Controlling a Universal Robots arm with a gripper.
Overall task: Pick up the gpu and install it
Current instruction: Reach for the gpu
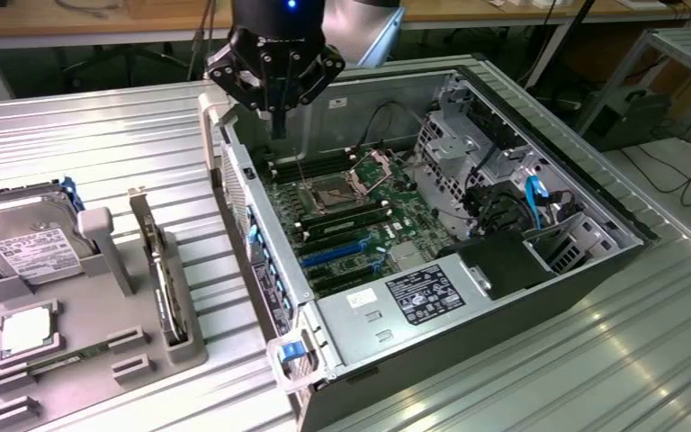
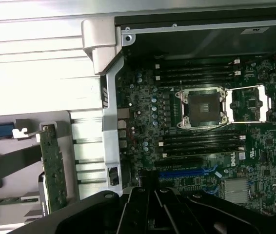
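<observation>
The gpu (image 1: 157,263) stands on its edge in a slot of the grey holder (image 1: 105,306) at the exterior view's left, with its silvery bracket at the far end. The wrist view shows the gpu (image 2: 54,168) edge-on as a thin green board beside the case wall. My gripper (image 1: 280,129) hangs over the far left corner of the open computer case (image 1: 358,324), above the motherboard (image 2: 201,161) and well apart from the card. Its fingers are pressed together with nothing between them. The gripper (image 2: 150,189) sits near the memory slots.
A silver hard drive (image 1: 24,245) with a white label and a small square CPU chip (image 1: 28,328) lie on the same holder. Inside the case are the empty CPU socket (image 2: 200,108), memory sticks, a drive cage (image 1: 466,135) and cables. The case wall (image 2: 109,122) stands between card and motherboard.
</observation>
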